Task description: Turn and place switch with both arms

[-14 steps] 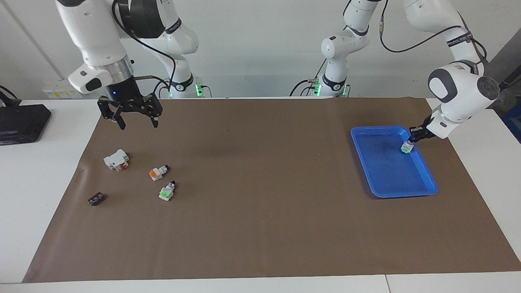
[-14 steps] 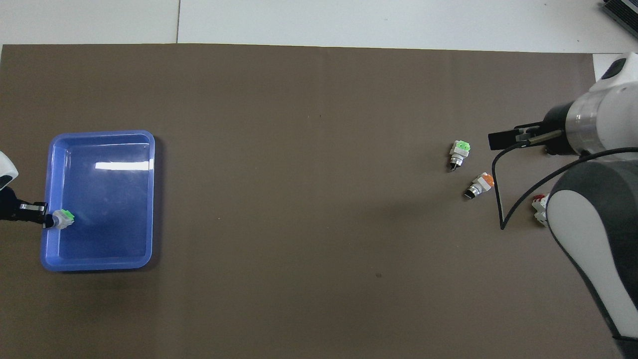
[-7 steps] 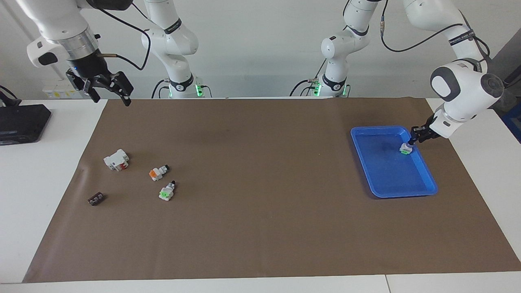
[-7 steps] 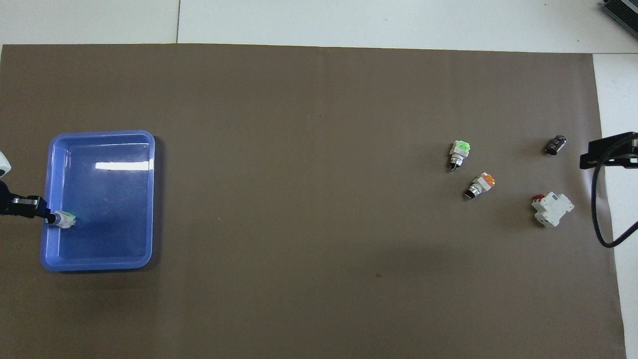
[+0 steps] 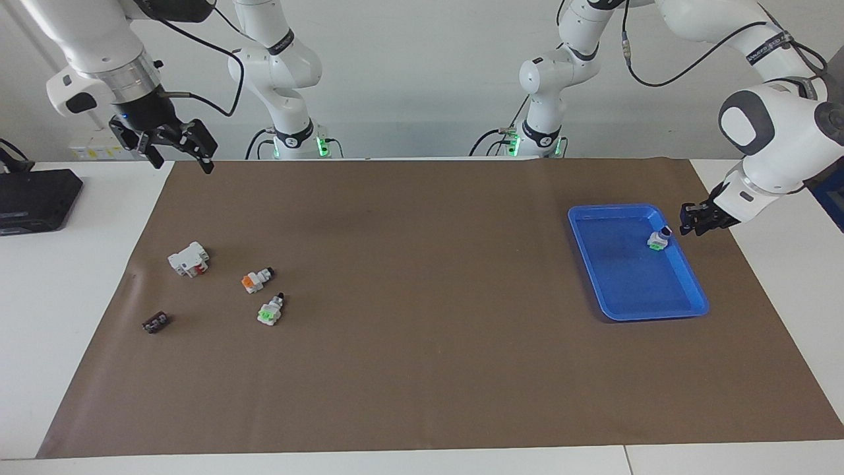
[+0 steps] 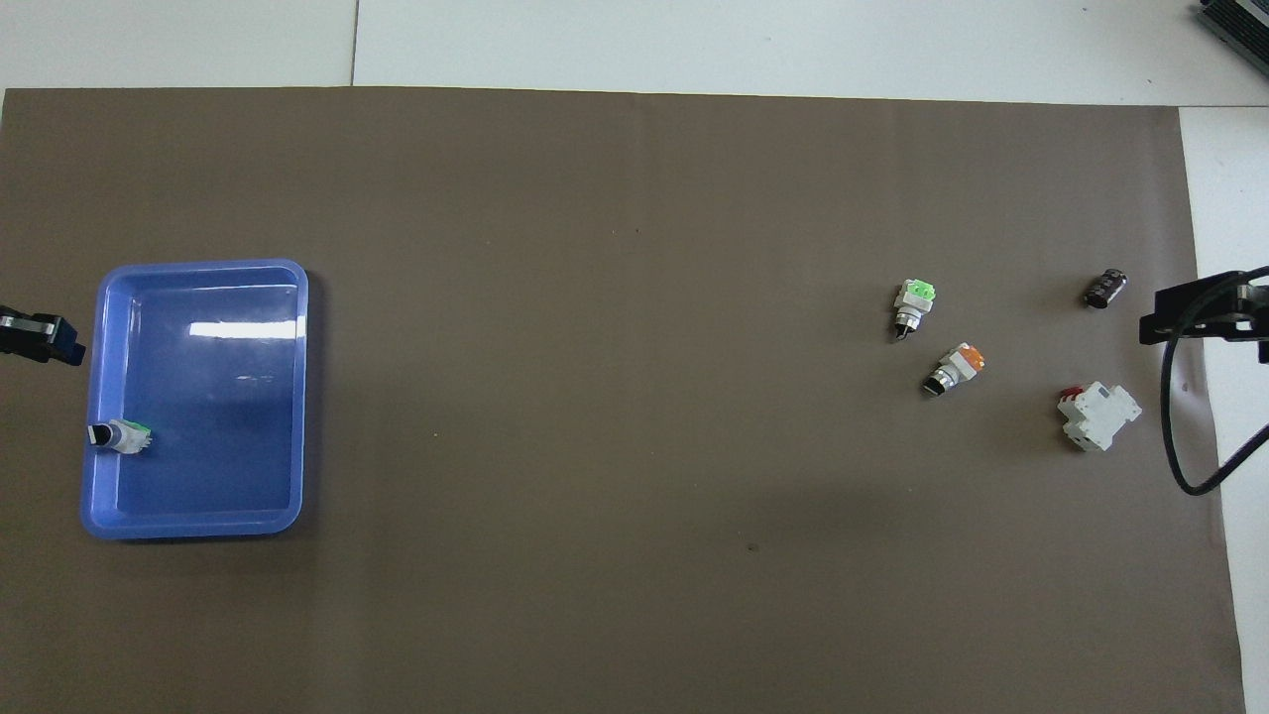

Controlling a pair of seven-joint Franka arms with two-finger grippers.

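Observation:
A white switch (image 5: 658, 240) with a black knob and a green end lies in the blue tray (image 5: 620, 280), against the tray wall toward the left arm's end; it also shows in the overhead view (image 6: 121, 435). My left gripper (image 5: 696, 221) is open and empty, just outside that tray wall and apart from the switch; it also shows in the overhead view (image 6: 40, 337). A second green-ended switch (image 5: 270, 311) lies on the brown mat at the right arm's end. My right gripper (image 5: 183, 160) is open and empty, raised over the mat's edge at the right arm's end.
An orange-marked switch (image 5: 256, 280), a white block with red (image 5: 188, 258) and a small dark part (image 5: 155, 322) lie near the second switch. A black device (image 5: 33, 198) sits on the white table off the mat.
My left gripper let go of the switch in the tray and drew back outside the tray wall. My right gripper rose and moved off the mat's objects toward the mat's edge.

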